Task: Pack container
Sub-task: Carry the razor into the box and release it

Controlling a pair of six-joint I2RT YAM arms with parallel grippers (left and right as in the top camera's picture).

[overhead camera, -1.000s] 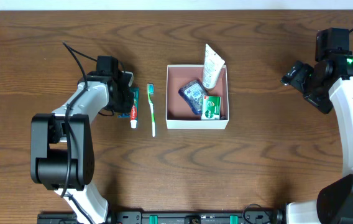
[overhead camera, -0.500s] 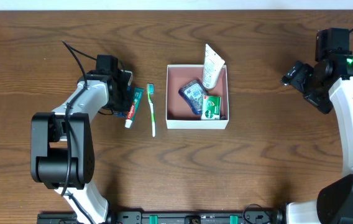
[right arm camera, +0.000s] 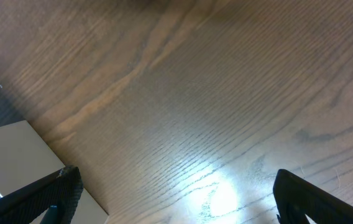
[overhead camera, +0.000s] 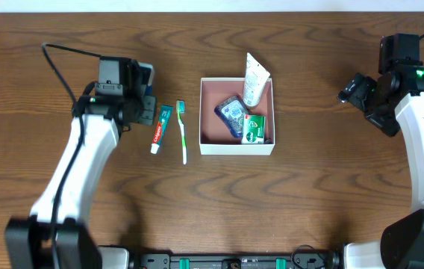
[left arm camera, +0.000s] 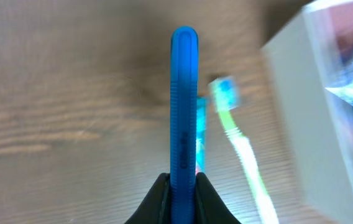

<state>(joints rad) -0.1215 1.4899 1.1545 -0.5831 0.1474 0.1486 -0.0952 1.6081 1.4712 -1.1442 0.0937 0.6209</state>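
Observation:
The container (overhead camera: pixel 237 148), a white box with a pinkish inside, holds a white tube (overhead camera: pixel 254 80), a blue packet (overhead camera: pixel 232 113) and a green box (overhead camera: pixel 254 128). A Colgate toothpaste tube (overhead camera: pixel 158 128) and a green toothbrush (overhead camera: pixel 182 133) lie on the table to its left. My left gripper (overhead camera: pixel 142 107) hovers just left of the toothpaste. In the left wrist view it (left arm camera: pixel 183 186) is shut on a slim blue ridged stick (left arm camera: pixel 184 106), with the toothbrush (left arm camera: pixel 238 137) and container wall (left arm camera: pixel 301 112) blurred beyond. My right gripper (overhead camera: pixel 352 90) is open and empty, right of the container.
The right wrist view shows bare wood between the open fingers (right arm camera: pixel 179 199) and a white corner of the container (right arm camera: pixel 12 155) at the lower left. A black cable (overhead camera: pixel 59 63) trails from the left arm.
The left arm has moved up, off the toothpaste. The toothpaste has tilted slightly. The right arm has not moved.

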